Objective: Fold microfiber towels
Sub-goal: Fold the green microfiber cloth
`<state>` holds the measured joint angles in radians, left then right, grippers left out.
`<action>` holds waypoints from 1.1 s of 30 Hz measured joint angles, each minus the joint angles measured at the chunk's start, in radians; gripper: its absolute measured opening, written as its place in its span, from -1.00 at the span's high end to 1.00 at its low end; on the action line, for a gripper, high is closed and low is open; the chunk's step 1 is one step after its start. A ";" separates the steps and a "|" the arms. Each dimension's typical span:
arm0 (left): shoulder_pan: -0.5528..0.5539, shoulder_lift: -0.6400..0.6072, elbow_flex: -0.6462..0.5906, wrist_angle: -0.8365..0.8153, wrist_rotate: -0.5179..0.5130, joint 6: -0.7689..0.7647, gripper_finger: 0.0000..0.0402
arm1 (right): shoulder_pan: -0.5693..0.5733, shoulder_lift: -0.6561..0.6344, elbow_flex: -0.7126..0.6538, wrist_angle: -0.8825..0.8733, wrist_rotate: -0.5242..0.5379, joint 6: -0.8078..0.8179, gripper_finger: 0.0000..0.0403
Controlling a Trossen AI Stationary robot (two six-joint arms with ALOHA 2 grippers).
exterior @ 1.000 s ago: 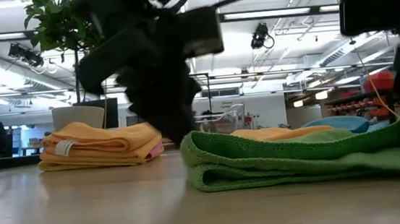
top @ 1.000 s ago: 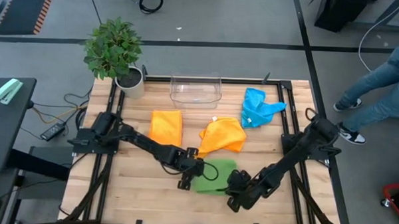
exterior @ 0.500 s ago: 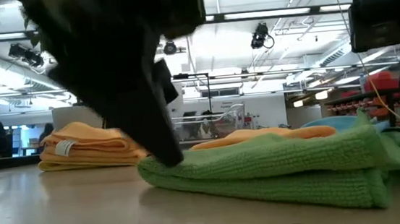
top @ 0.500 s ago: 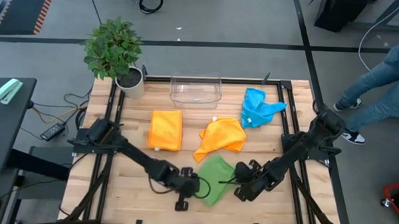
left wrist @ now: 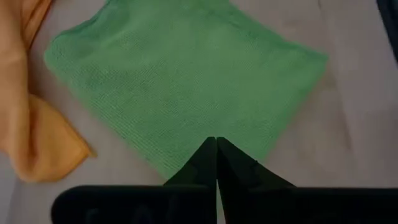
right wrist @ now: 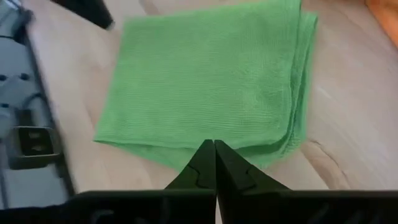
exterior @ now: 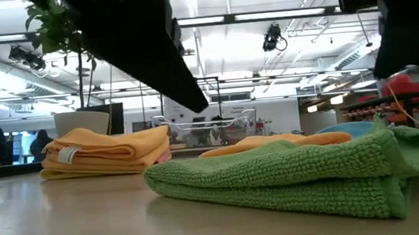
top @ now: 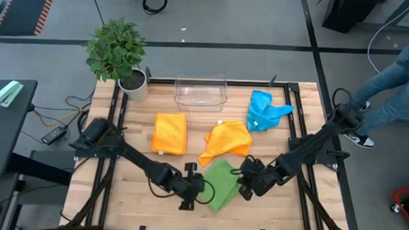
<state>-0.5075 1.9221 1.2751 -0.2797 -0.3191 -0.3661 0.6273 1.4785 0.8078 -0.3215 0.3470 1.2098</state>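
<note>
Wooden slats make up the table (top: 137, 198), which carries a potted plant (top: 116, 54) at its far left corner and a clear plastic bin (top: 200, 91) at the far edge.

At the near middle lies the green towel (top: 222, 184), already folded into a thick square. The left gripper (top: 191, 190) sits just beside its left edge with fingers pressed together and holding nothing. The right gripper (top: 246, 184) is at its right edge, also closed and empty. In both wrist views each pair of fingers meets at a point over the cloth's rim without pinching it.

Farther back, a folded orange towel (top: 170, 133) rests left of centre. A second orange towel (top: 225, 142) lies loose and crumpled in the middle, its near corner close to the green one. The blue towel (top: 265, 110) is bunched at the far right.

These cloths look light, limp and plush, so they should sag and drape when lifted, and the nap probably grips the wood slightly. Corners or a hem edge are likely the best places to pinch. For the crumpled orange one, two adjacent corners held apart would let it hang flat.
</note>
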 joint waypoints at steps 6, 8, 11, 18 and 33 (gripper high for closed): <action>0.059 0.018 -0.001 -0.052 0.001 0.010 0.92 | -0.011 0.119 -0.001 0.159 -0.055 -0.019 1.00; 0.071 0.029 -0.002 -0.037 0.012 0.001 0.91 | 0.013 0.146 0.001 0.156 -0.064 -0.010 1.00; 0.072 0.042 -0.002 -0.033 0.042 -0.016 0.96 | 0.041 0.190 -0.001 0.136 -0.061 -0.004 1.00; 0.050 0.079 0.000 -0.016 0.082 -0.093 0.92 | 0.059 0.218 -0.050 0.104 -0.036 0.072 1.00; -0.083 0.117 -0.001 0.188 0.103 -0.387 0.97 | 0.052 -0.093 -0.318 0.058 0.079 0.112 1.00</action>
<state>-0.5909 2.0390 1.2739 -0.0916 -0.2162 -0.7528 0.6792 1.3852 0.4896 -0.2638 0.4255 1.3216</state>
